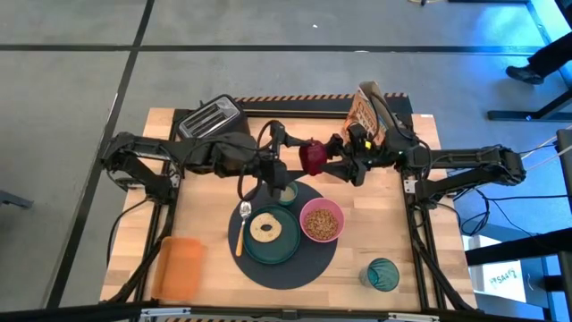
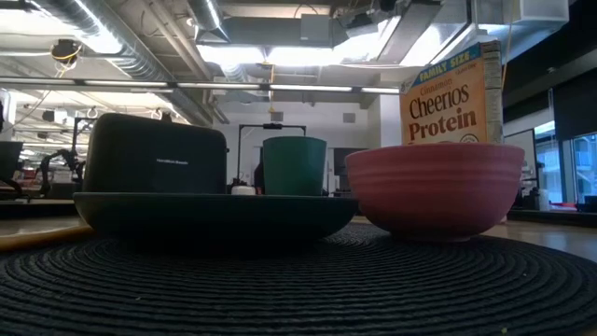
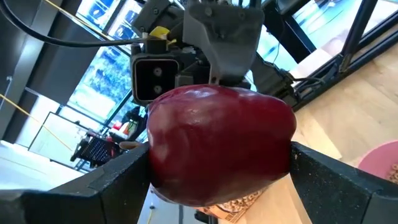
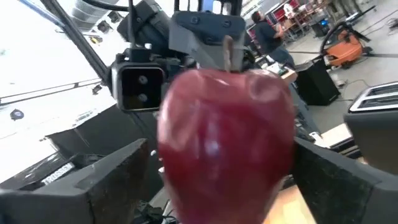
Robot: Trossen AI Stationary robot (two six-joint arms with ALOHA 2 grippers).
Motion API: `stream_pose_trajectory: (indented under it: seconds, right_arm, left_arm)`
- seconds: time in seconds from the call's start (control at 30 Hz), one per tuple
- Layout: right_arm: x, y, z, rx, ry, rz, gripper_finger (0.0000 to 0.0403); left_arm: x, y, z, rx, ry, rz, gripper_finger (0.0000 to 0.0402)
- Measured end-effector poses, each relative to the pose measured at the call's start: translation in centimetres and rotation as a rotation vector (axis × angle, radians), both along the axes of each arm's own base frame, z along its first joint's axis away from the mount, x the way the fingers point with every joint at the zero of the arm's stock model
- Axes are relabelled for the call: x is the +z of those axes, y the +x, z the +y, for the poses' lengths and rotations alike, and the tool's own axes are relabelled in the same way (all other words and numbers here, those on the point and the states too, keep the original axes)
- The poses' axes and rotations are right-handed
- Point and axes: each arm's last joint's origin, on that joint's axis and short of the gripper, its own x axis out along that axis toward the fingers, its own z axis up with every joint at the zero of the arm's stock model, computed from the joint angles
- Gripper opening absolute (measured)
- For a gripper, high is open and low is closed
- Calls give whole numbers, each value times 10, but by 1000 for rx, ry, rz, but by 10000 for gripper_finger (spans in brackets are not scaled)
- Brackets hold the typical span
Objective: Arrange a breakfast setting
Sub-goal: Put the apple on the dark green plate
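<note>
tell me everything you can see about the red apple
The red apple is dark red, glossy and smooth-skinned, with a short brown stem pointing up. It is in the air above the table's far middle, beyond the round dark mat, between the two arms. The left gripper has its jaws against both sides of the apple, and the right gripper flanks it likewise from the opposite side; whether both press on it cannot be told. It touches nothing else.

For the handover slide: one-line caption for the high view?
Both grippers, left and right, meet at a red apple above the table beyond the round dark mat.
</note>
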Motion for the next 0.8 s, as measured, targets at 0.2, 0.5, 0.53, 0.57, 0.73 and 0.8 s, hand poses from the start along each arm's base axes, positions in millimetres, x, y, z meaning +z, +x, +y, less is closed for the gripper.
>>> stream_pose_trajectory:
  seconds: [0.2,0.5,0.53,0.57,0.73,0.8]
  right_arm:
    - [-1,0,0,-7,-25,12,255]
    - [-2,0,-2,-84,-134,4,225]
    - [-2,-1,-2,-107,-158,4,225]
    - [-1,-2,-2,-126,-187,0,225]
    - [2,-8,-2,-247,-342,9,225]
    - [-3,-6,-1,-298,-440,51,226]
  left_arm:
    - [0,0,7,11,2,1,343]
    - [1,-2,12,83,-143,-36,392]
    - [1,-6,12,130,-170,-34,395]
    - [3,-12,12,175,-199,-27,396]
    - [40,-54,20,145,-527,-224,392]
    - [47,-58,30,128,-663,-296,392]
